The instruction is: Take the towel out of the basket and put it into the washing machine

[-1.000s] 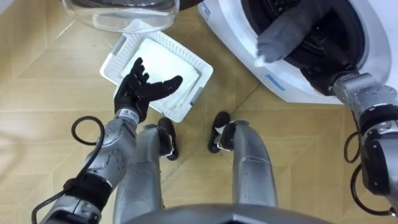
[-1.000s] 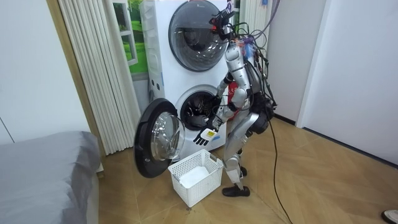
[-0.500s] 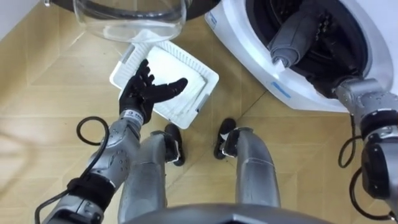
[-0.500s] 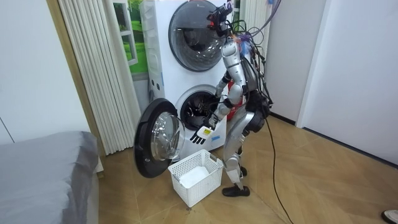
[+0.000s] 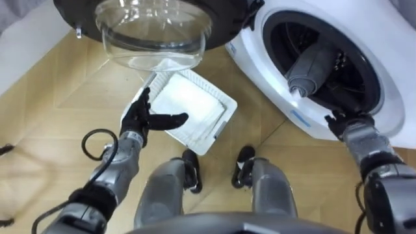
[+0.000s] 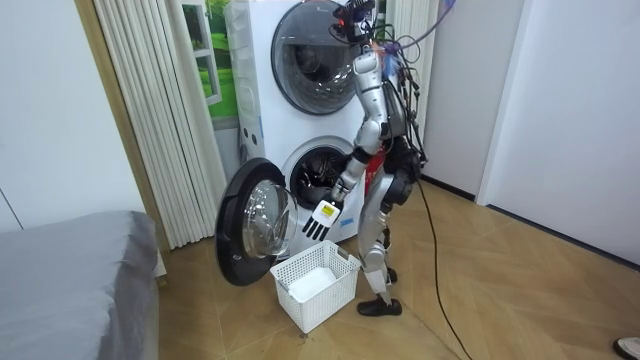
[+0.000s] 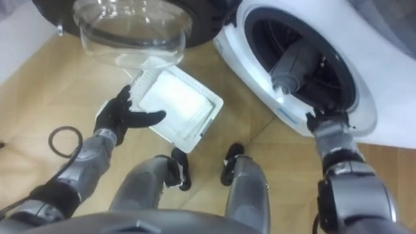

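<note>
- The grey towel [image 5: 312,65] was already inside the washing machine [image 5: 390,39]. It lay bunched in the lower left part of the round opening [image 5: 354,71], with one pale end drooping onto the opening's lower lip.
- By my reading the main step was nearly done. What seemed left was to push that drooping end fully past the lip, draw the arm clear and swing the door [image 5: 153,29] to. The door stood wide open to the left of the opening.
- The right hand [image 5: 339,121] was at the lower rim of the opening, just below and to the right of the towel. It was close to the towel, but contact could not be made out; the hand was open.
- The left hand [image 5: 144,119] hung well to the left of the opening, below the door. It was spread open and held nothing, well apart from the towel.
- A white basket [image 5: 223,125] sat on the floor down and to the left of the opening, between it and the left hand. Its inside looked white, and whether more cloth lay in it could not be told.
- In the room view the robot stood upright right in front of the opening, with the basket by its feet.
</note>
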{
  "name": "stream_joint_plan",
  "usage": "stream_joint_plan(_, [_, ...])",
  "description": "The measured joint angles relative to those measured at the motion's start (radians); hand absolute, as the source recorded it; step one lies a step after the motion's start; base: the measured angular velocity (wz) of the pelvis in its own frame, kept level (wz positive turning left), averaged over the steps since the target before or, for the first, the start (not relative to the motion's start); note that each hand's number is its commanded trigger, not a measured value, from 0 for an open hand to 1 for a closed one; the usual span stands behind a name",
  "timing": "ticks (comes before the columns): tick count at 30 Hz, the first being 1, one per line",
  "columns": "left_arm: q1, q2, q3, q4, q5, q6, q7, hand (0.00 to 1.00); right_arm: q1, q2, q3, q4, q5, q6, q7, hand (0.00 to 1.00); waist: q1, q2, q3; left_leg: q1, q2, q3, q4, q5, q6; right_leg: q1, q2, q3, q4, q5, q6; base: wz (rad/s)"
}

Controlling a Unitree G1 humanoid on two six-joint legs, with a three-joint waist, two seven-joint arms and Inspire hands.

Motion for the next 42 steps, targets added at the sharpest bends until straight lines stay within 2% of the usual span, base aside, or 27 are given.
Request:
stream_joint_plan(2, [0.016,0.002,0.013,0.017,0.068,-0.005,-0.007,0.00,0.024,0.012,0.023,0.025,-0.076,-0.030,0.015,0.00,0.004,0.012,-0.0044,0.024,0.007,-0.002,-0.011,0.000,-0.004,0.034,0.014,-0.003,-0.032,0.007,-0.001,-0.09])
stream_joint_plan(3, [0.023,0.001,0.014,0.033,0.104,-0.008,-0.010,0.00,0.038,0.015,0.030,0.050,-0.125,-0.037,0.029,0.00,-0.002,0.020,-0.0092,0.048,0.005,-0.002,-0.030,0.002,-0.008,0.058,0.016,-0.005,-0.049,0.009,0.000,0.00])
stream_joint_plan(7, [0.044,0.003,0.037,0.107,0.189,-0.017,-0.020,0.00,0.087,0.018,0.031,0.085,-0.257,-0.045,0.045,0.00,-0.005,0.042,-0.0192,0.120,0.001,0.006,-0.077,0.006,-0.015,0.118,0.021,-0.009,-0.078,0.011,0.002,-0.05])
stream_joint_plan(8, [0.064,0.008,0.047,0.119,0.219,-0.019,-0.018,0.00,0.111,0.027,0.028,0.090,-0.283,-0.052,0.045,0.00,-0.009,0.047,-0.0228,0.145,0.005,0.005,-0.093,0.005,-0.020,0.146,0.028,-0.013,-0.094,0.011,0.001,0.00])
stream_joint_plan(12, [0.161,0.010,0.128,0.137,0.363,-0.032,-0.017,0.00,0.212,0.058,0.031,0.091,-0.413,-0.059,0.053,0.00,-0.011,0.050,-0.0313,0.262,0.005,0.009,-0.180,0.017,-0.043,0.254,0.051,-0.014,-0.170,0.024,-0.002,-0.07])
stream_joint_plan(14, [0.202,0.010,0.154,0.144,0.393,-0.032,-0.014,0.00,0.254,0.066,0.037,0.093,-0.448,-0.059,0.063,0.00,-0.013,0.052,-0.0387,0.305,0.004,0.009,-0.211,0.024,-0.052,0.291,0.058,-0.014,-0.188,0.024,-0.002,-0.06])
stream_joint_plan(17, [0.250,0.009,0.188,0.187,0.399,-0.031,-0.008,0.00,0.304,0.088,0.038,0.102,-0.507,-0.057,0.090,0.00,-0.019,0.046,-0.0446,0.391,-0.004,0.012,-0.266,0.039,-0.067,0.364,0.073,-0.013,-0.230,0.023,-0.003,-0.03])
stream_joint_plan(19, [0.272,0.008,0.207,0.188,0.399,-0.031,-0.002,0.00,0.316,0.096,0.038,0.102,-0.535,-0.055,0.104,0.00,-0.026,0.041,-0.0458,0.425,-0.002,0.011,-0.286,0.043,-0.073,0.396,0.081,-0.010,-0.250,0.023,-0.004,-0.06])
stream_joint_plan(21, [0.297,-0.002,0.233,0.205,0.397,-0.031,-0.001,0.00,0.325,0.104,0.037,0.104,-0.559,-0.055,0.119,0.00,-0.035,0.032,-0.0416,0.467,0.000,0.011,-0.304,0.045,-0.077,0.440,0.088,-0.010,-0.274,0.023,-0.005,0.00])
stream_joint_plan(22, [0.301,-0.002,0.235,0.207,0.398,-0.031,-0.001,0.00,0.329,0.108,0.037,0.104,-0.569,-0.055,0.119,0.00,-0.035,0.029,-0.0425,0.478,0.000,0.011,-0.308,0.046,-0.077,0.451,0.090,-0.010,-0.282,0.023,-0.005,0.00])
stream_joint_plan(23, [0.309,-0.007,0.248,0.207,0.398,-0.031,-0.001,0.00,0.337,0.114,0.037,0.103,-0.582,-0.054,0.124,0.00,-0.034,0.019,-0.0400,0.503,0.000,0.012,-0.320,0.047,-0.079,0.473,0.093,-0.003,-0.286,0.022,-0.004,-0.05])
stream_joint_plan(25, [0.322,-0.019,0.280,0.209,0.397,-0.030,-0.001,0.00,0.346,0.122,0.037,0.097,-0.614,-0.053,0.135,0.00,-0.034,0.007,-0.0460,0.531,-0.002,0.012,-0.335,0.048,-0.082,0.494,0.097,0.000,-0.300,0.018,-0.004,0.00])
stream_joint_plan(28, [0.333,-0.032,0.307,0.221,0.396,-0.016,-0.002,0.00,0.362,0.123,0.033,0.098,-0.668,-0.046,0.148,0.00,-0.034,-0.001,-0.0479,0.569,-0.004,0.011,-0.352,0.048,-0.082,0.536,0.101,0.003,-0.323,0.018,-0.003,0.01])
stream_joint_plan(34, [0.329,-0.051,0.358,0.266,0.398,0.028,-0.003,0.00,0.374,0.125,0.010,0.108,-0.790,-0.021,0.171,0.00,-0.031,0.002,-0.0483,0.604,-0.007,0.009,-0.372,0.048,-0.083,0.565,0.103,0.003,-0.335,0.018,0.001,-0.03])
stream_joint_plan(39, [0.331,-0.052,0.384,0.287,0.399,0.101,-0.003,0.00,0.376,0.125,0.010,0.112,-0.851,0.038,0.186,0.00,-0.031,0.003,-0.0447,0.626,-0.006,-0.006,-0.377,0.046,-0.086,0.584,0.107,0.008,-0.337,0.018,0.001,-0.02])
stream_joint_plan(42, [0.333,-0.052,0.384,0.294,0.399,0.132,-0.003,0.00,0.375,0.126,0.009,0.112,-0.871,0.056,0.196,0.00,-0.031,0.000,-0.0426,0.643,-0.006,-0.009,-0.385,0.045,-0.087,0.602,0.112,0.022,-0.347,0.018,0.000,-0.02])
